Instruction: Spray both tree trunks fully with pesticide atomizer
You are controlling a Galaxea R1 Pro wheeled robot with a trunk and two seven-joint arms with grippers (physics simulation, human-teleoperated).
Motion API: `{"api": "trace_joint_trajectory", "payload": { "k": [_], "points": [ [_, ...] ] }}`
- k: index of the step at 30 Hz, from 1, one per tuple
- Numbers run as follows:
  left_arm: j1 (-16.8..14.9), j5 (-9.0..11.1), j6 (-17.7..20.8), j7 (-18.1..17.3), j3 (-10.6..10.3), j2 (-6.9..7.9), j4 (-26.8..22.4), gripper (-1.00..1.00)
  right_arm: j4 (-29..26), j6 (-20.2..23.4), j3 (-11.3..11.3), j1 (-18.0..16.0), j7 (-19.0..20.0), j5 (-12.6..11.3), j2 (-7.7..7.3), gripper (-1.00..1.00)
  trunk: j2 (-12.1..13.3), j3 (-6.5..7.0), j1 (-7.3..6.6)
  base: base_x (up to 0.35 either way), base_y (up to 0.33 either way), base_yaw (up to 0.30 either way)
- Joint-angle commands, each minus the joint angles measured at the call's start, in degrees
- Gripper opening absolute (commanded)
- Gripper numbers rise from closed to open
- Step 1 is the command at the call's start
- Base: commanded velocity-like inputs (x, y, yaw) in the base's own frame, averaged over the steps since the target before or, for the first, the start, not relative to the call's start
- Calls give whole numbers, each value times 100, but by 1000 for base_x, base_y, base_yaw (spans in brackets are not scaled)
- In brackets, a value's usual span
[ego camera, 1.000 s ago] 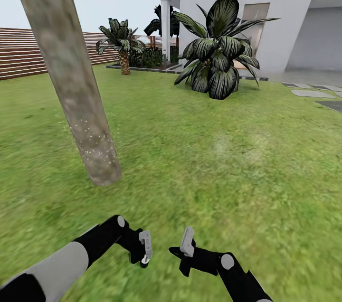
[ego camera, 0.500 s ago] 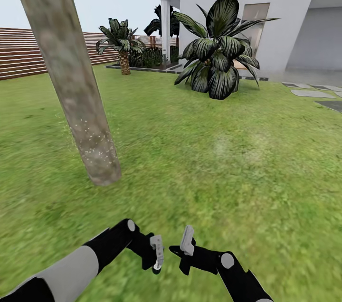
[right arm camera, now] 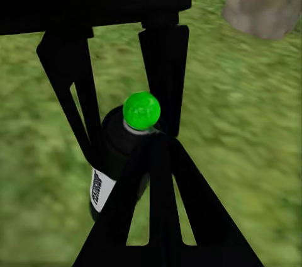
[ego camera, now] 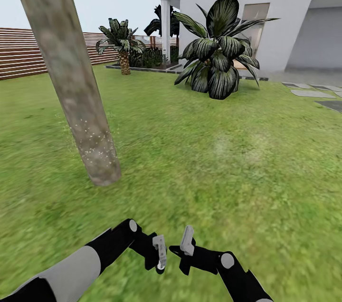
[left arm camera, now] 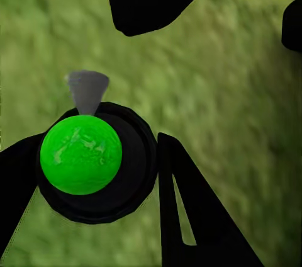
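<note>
Hovering pincers beside the tree trunk

Left pincer gripped the green-capped pesticide atomizer over grass near that trunk; right pincer apparently closed on nothing, just beside the bottle.

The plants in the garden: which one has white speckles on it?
The thick bare tree trunk nearest the grippers, speckled low down. The leafy bush and small palm have none.

The tree trunk at the frame's upper left is showing mottled beige-grey-brown, flecked with pale white specks near its base. The floor is spreading blotchy green. At the far left the fence is running in brown horizontal slats. In the left wrist view, the pesticide atomizer is showing a glossy bright-green cap on black, with a grey nozzle.
</note>
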Motion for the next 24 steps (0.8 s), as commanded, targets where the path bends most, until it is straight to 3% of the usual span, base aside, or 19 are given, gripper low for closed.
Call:
{"api": "trace_joint_trajectory", "payload": {
  "k": [1, 11, 20, 24],
  "points": [
    [-1, -2, 27, -23, -2, 1, -9, -100, -6, -26, -8, -2, 2, 46, 2, -100, -2, -5, -1, 0, 0, 0],
    [9, 0, -13, -25, -2, -144, -7, -100, -9, -26, -8, -2, 2, 46, 2, -100, -2, -5, -1, 0, 0, 0],
    [3, -15, -13, -25, 4, -141, -5, -100, -6, -26, -8, -2, 2, 46, -6, -100, -2, -5, -1, 0, 0, 0],
    [2, -31, 6, -12, -4, -63, 137, -100, -7, -26, -8, -2, 2, 46, -7, -100, -2, -5, -1, 0, 0, 0]
  ]
}}
